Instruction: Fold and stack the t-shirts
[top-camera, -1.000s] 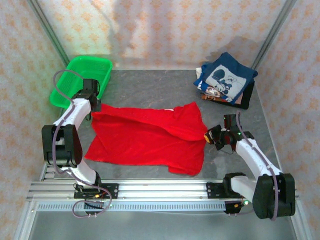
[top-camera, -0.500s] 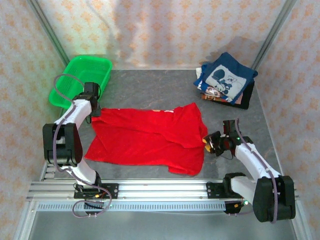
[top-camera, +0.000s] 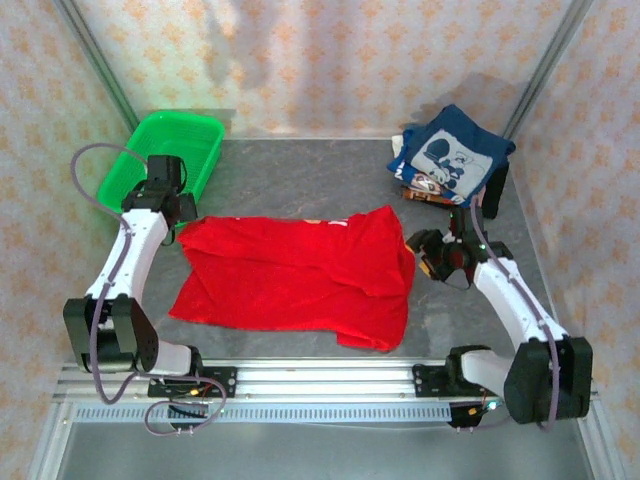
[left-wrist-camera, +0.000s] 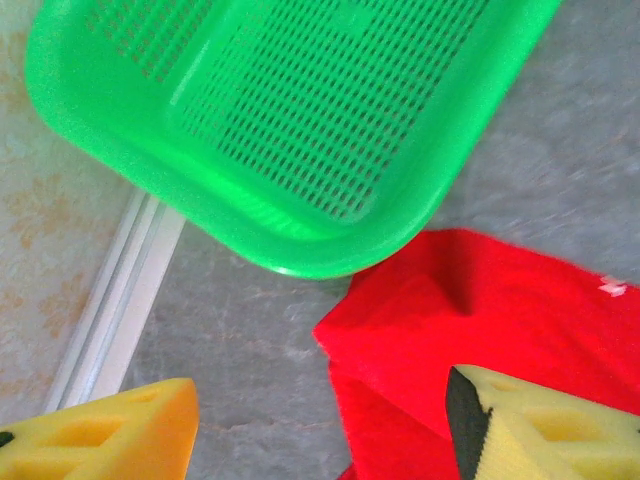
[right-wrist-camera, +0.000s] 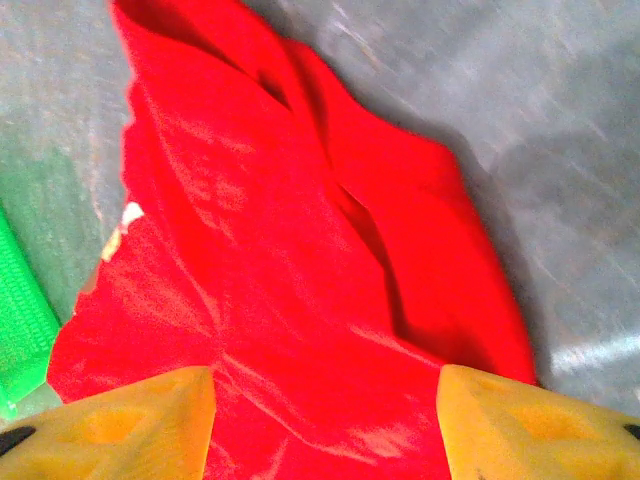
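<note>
Left gripper (top-camera: 178, 208) and right gripper (top-camera: 424, 258) have both released the red t-shirt (top-camera: 300, 280), jaws now apart; the garment lies spread, apparently ready for folding.

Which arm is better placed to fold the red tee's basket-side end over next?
Left. Its open pincer hovers over that end of the red tee, right by the basket; the right pincer is at the opposite edge.

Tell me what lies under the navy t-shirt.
Folded garments: pale and dark edges poke out on its near side. The navy t-shirt covers the rest, hiding their count and prints.
</note>
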